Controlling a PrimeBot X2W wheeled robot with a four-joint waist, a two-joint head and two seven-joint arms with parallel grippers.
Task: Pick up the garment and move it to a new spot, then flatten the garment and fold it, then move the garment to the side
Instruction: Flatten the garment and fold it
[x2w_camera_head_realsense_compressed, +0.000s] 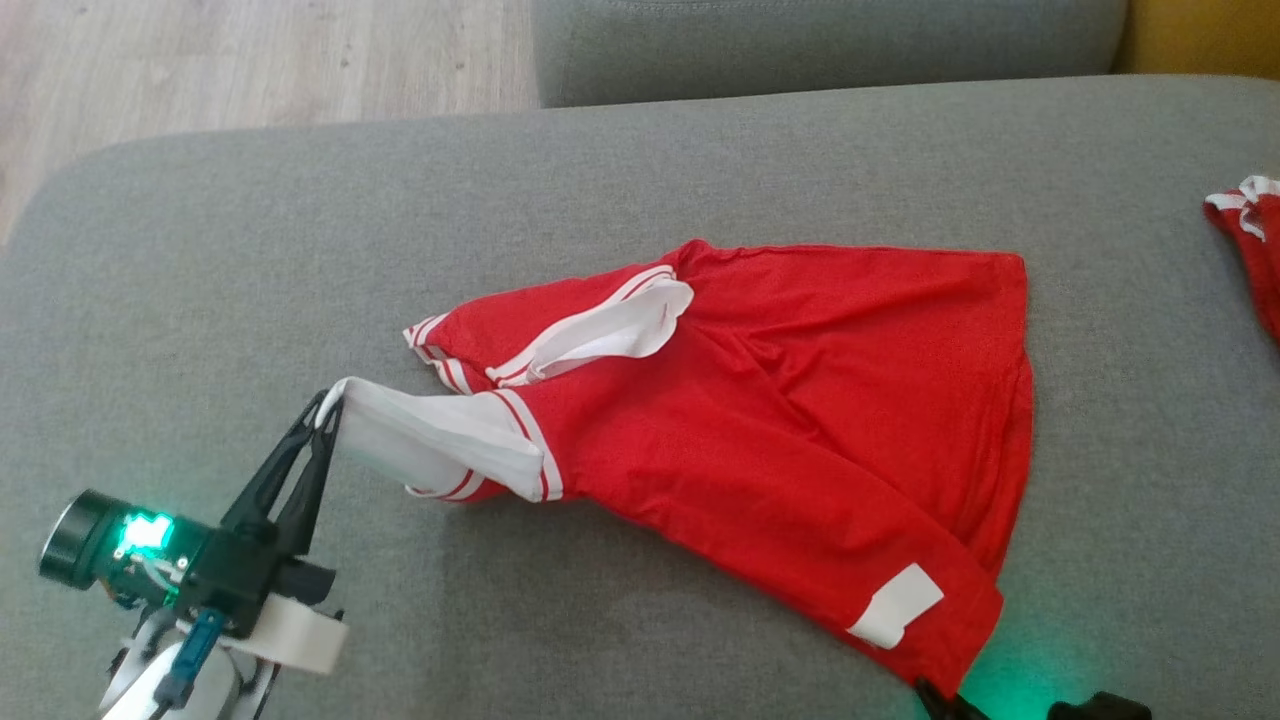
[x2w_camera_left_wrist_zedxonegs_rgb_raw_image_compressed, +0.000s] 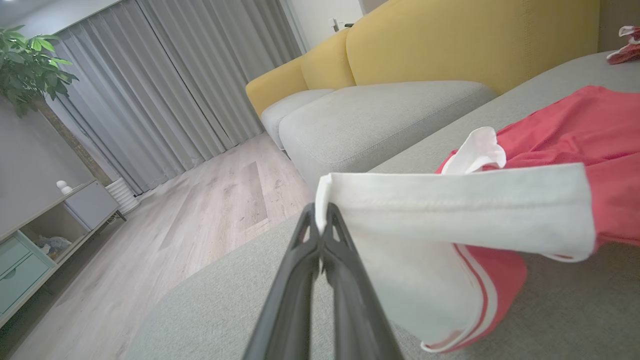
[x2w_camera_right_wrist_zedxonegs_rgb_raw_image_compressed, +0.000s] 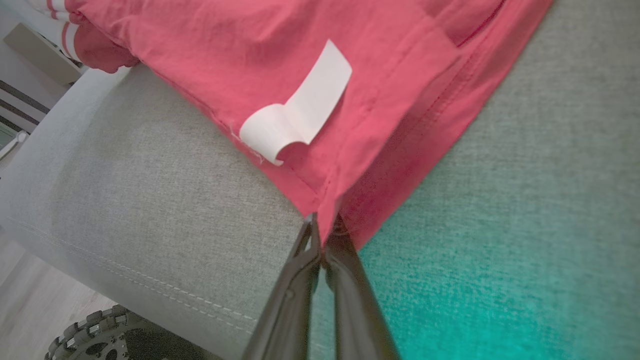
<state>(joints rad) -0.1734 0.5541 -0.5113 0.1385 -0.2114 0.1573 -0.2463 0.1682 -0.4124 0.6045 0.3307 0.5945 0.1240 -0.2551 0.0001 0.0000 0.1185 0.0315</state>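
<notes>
The garment (x2w_camera_head_realsense_compressed: 800, 400) is a red shirt with white, red-striped trim, spread loosely on a grey couch seat (x2w_camera_head_realsense_compressed: 250, 280). My left gripper (x2w_camera_head_realsense_compressed: 328, 405) is shut on the white edge of a sleeve, pulled out to the left and lifted a little. The left wrist view shows the fingertips (x2w_camera_left_wrist_zedxonegs_rgb_raw_image_compressed: 321, 220) pinching that white cuff, with the red garment (x2w_camera_left_wrist_zedxonegs_rgb_raw_image_compressed: 575, 130) behind. My right gripper (x2w_camera_right_wrist_zedxonegs_rgb_raw_image_compressed: 324, 232) is shut on the hem corner of the garment (x2w_camera_right_wrist_zedxonegs_rgb_raw_image_compressed: 250, 50), near a white label (x2w_camera_right_wrist_zedxonegs_rgb_raw_image_compressed: 300, 110). In the head view the right gripper's tip (x2w_camera_head_realsense_compressed: 935, 692) peeks in at the bottom edge.
A second red-and-white cloth (x2w_camera_head_realsense_compressed: 1255, 240) lies at the seat's right edge. A grey cushion (x2w_camera_head_realsense_compressed: 830, 40) and a yellow backrest (x2w_camera_left_wrist_zedxonegs_rgb_raw_image_compressed: 450, 40) stand behind. Wood floor (x2w_camera_head_realsense_compressed: 250, 60) lies beyond the seat's left end. A robot wheel (x2w_camera_right_wrist_zedxonegs_rgb_raw_image_compressed: 100, 335) sits below the seat's front edge.
</notes>
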